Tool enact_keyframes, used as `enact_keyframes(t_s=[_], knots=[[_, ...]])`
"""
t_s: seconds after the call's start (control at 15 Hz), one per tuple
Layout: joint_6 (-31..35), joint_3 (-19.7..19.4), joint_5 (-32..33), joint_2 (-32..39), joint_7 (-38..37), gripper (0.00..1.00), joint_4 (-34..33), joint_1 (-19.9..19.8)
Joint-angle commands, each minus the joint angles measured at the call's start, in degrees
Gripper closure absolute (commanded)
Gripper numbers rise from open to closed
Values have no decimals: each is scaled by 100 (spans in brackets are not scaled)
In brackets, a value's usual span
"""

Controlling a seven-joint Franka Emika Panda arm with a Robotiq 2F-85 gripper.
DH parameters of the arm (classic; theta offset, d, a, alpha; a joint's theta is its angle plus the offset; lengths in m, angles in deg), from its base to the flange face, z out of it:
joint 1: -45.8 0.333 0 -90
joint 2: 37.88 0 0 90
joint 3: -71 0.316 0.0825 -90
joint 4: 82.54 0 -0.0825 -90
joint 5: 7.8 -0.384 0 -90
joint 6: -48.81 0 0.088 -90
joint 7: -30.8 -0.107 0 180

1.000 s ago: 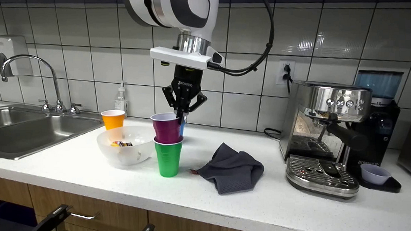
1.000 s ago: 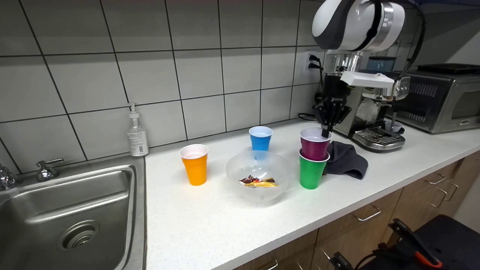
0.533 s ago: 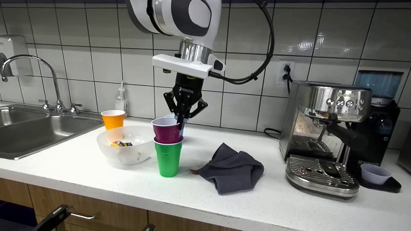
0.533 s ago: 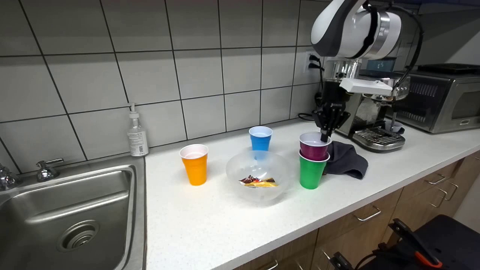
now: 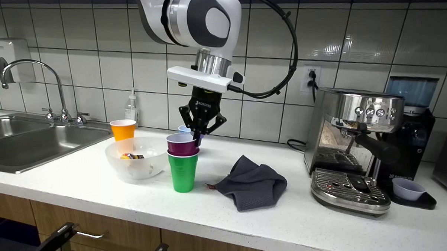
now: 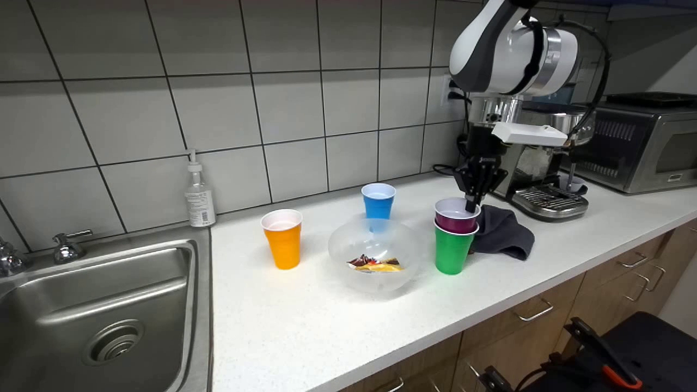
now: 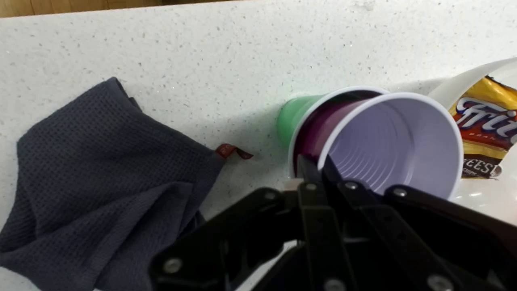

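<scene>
— While the claw [image 7: 318,163] pinches its rim, where's the ribbed purple cup [image 7: 389,139]?
— Wrist view, right of centre, partway inside the green cup [image 7: 296,112]; waffle-weave cloth [image 7: 113,182] left, frosted bowl [image 7: 448,85] far right

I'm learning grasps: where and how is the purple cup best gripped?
I'd pinch the purple cup by its rim, from above, opposite the bowl, jaws straddling the wall as the gripper does: its mouth faces up, and the green cup surrounds its lower part.
</scene>
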Motion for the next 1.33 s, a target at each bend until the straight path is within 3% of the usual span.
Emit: enact_keyframes(t_s=[0.0,0.2,0.27,0.33,0.93,1.27], knots=[[112,125,-139,96,194,99,-46,-157],[161,140,-137,137,184,99,-27,-158],[170,144,-110,138,173,88,-22,-157],[178,147,-105,140,175,69,-21,-158],[109,181,-141,-74,364,2,39,-159],[109,182,-118,-248,378,0,-3,-133]])
